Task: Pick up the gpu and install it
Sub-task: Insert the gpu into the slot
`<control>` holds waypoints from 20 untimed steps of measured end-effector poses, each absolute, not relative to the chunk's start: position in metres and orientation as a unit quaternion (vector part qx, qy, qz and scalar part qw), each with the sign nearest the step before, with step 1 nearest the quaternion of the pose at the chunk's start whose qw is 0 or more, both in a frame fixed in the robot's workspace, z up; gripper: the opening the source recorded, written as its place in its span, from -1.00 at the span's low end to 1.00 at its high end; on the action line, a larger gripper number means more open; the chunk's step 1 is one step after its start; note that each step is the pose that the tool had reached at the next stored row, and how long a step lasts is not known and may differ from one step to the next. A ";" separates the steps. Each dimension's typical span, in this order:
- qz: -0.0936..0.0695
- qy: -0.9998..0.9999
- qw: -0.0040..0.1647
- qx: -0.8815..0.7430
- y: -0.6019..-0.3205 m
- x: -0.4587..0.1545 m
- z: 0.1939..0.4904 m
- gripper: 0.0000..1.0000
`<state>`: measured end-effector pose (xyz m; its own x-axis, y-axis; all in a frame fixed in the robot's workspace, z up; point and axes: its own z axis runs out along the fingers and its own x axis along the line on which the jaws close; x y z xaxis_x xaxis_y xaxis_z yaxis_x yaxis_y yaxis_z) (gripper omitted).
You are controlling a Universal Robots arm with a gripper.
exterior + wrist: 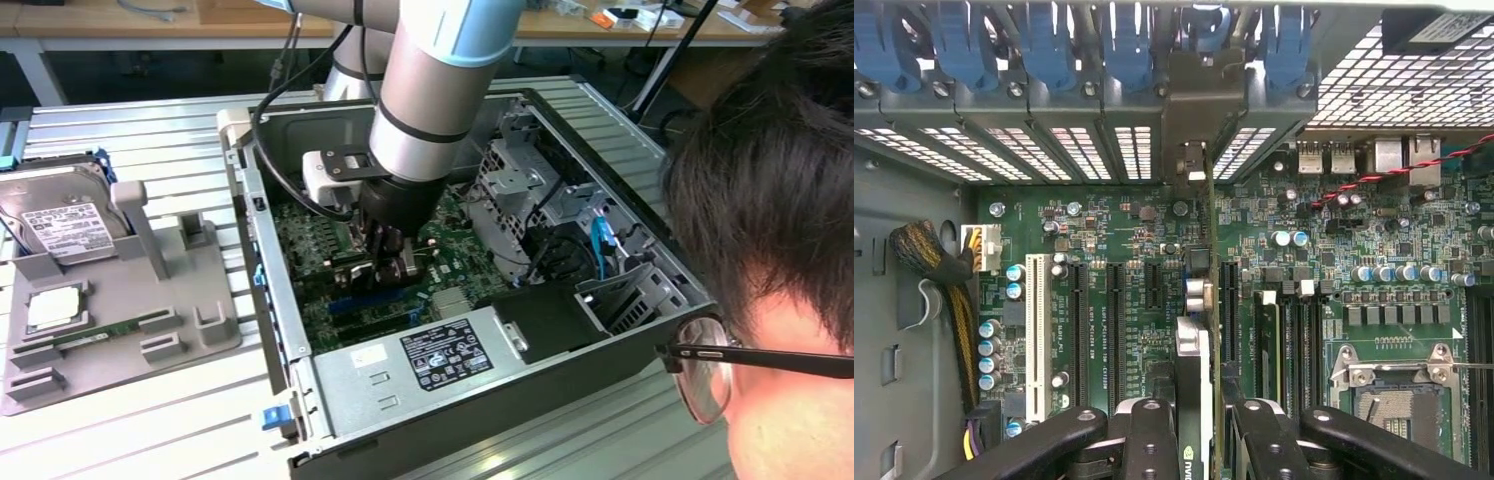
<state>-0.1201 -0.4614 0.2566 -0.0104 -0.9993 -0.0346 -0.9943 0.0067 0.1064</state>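
A slatted metal table (147,420) carried an open steel computer case (350,395), boxy and grey, with perforated drive cages at about two o'clock of its interior. Inside lay the green motherboard (320,245) — densely studded with capacitors, long black slots and one white slot (1036,335). At nine o'clock of the case sat a grey moulded tray (187,300) with a labelled hard drive (60,225). A person's head (761,200) filled the exterior view's right. The arm (427,90), a smooth silver cylinder, reached steeply down into the case. Its gripper (1194,425) was partly closed on the gpu (1194,370) — a thin card held edge-on, upright over the slots, its silver bracket (1199,95) against the case's rear openings.
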 end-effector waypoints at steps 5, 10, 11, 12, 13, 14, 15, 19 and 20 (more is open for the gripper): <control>-0.050 -0.709 0.026 0.703 -0.461 -0.120 0.257 -0.47; -0.050 -0.709 0.026 0.703 -0.461 -0.120 0.257 -0.47; -0.050 -0.709 0.026 0.703 -0.461 -0.120 0.257 -0.47; -0.050 -0.709 0.026 0.703 -0.461 -0.120 0.257 -0.47; -0.049 -0.709 0.026 0.703 -0.461 -0.120 0.256 -0.47; -0.049 -0.709 0.026 0.703 -0.461 -0.120 0.256 -0.47; -0.049 -0.709 0.026 0.703 -0.461 -0.120 0.256 -0.47; -0.049 -0.709 0.026 0.703 -0.461 -0.120 0.256 -0.47; -0.049 -0.709 0.026 0.703 -0.461 -0.120 0.256 -0.47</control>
